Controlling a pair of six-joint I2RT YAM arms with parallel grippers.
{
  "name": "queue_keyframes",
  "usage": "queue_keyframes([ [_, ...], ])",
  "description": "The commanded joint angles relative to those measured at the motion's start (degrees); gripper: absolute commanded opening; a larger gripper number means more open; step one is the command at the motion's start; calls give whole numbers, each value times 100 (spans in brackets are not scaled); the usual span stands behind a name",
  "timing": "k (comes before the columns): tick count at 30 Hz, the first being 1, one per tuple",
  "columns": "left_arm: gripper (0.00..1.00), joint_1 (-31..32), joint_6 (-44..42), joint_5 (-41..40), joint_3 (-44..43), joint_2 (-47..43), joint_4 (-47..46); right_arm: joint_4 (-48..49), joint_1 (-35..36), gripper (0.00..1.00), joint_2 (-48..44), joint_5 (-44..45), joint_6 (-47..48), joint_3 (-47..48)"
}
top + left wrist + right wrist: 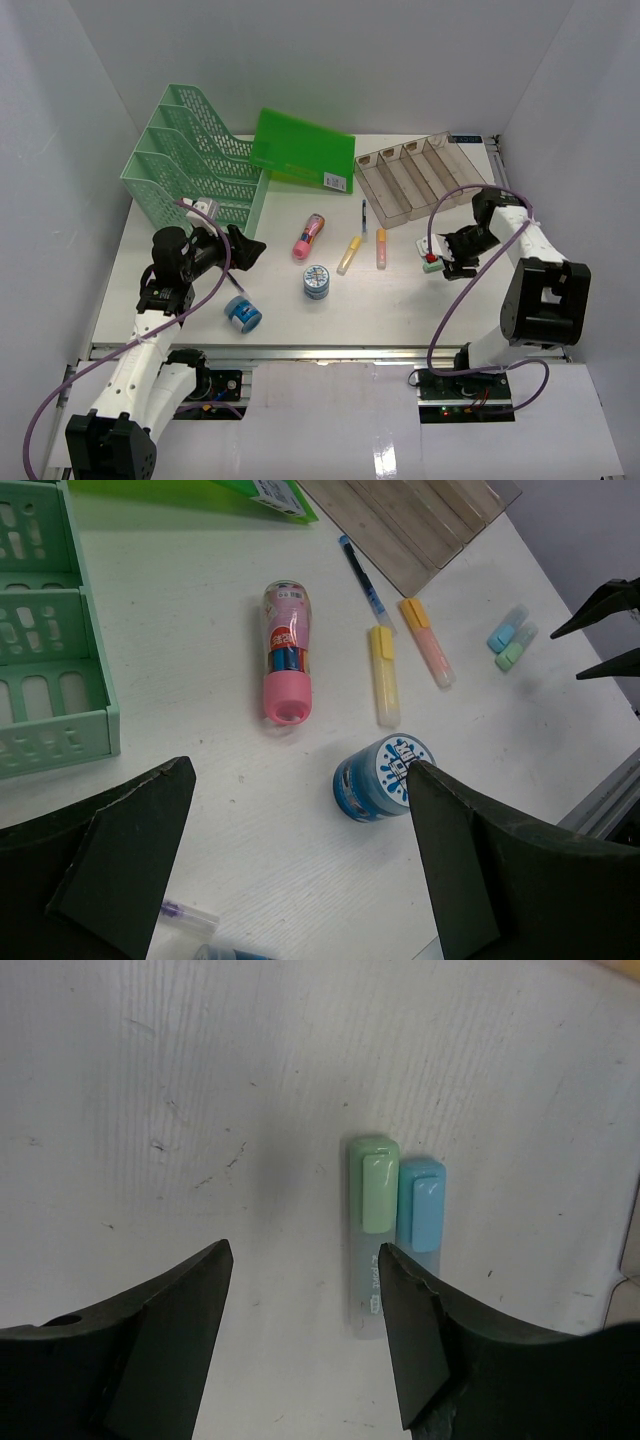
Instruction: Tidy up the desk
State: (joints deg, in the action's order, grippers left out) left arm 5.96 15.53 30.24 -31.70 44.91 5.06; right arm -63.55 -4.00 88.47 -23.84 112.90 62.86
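The white desk holds scattered stationery. My left gripper is open and empty above the desk, with a blue round tub by its right finger. A pink bottle, a yellow highlighter, an orange highlighter and a blue pen lie mid-desk. My right gripper is open, low over a green marker and a blue marker lying side by side. The green one lies just inside its right finger.
A mint-green mesh file rack stands back left with a green folder beside it. A clear compartmented tray sits back right. A second blue tub and a pen with a clear cap lie near the front left edge.
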Motion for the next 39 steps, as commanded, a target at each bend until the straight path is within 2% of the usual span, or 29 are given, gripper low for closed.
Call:
queue_keyframes([
  [1, 98, -7, -33, 61, -204, -35, -101, 338, 83, 66, 248, 403, 22, 220],
  [10, 98, -16, -39, 98, -205, -23, -93, 916, 185, 62, 596, 858, -330, 86],
  [33, 98, -16, -68, 38, -213, 40, -62, 1416, 402, 57, 1161, 1432, -822, 94],
  [39, 98, -16, -68, 23, -220, 53, -58, 1449, 639, 53, 1164, 1488, -823, -72],
])
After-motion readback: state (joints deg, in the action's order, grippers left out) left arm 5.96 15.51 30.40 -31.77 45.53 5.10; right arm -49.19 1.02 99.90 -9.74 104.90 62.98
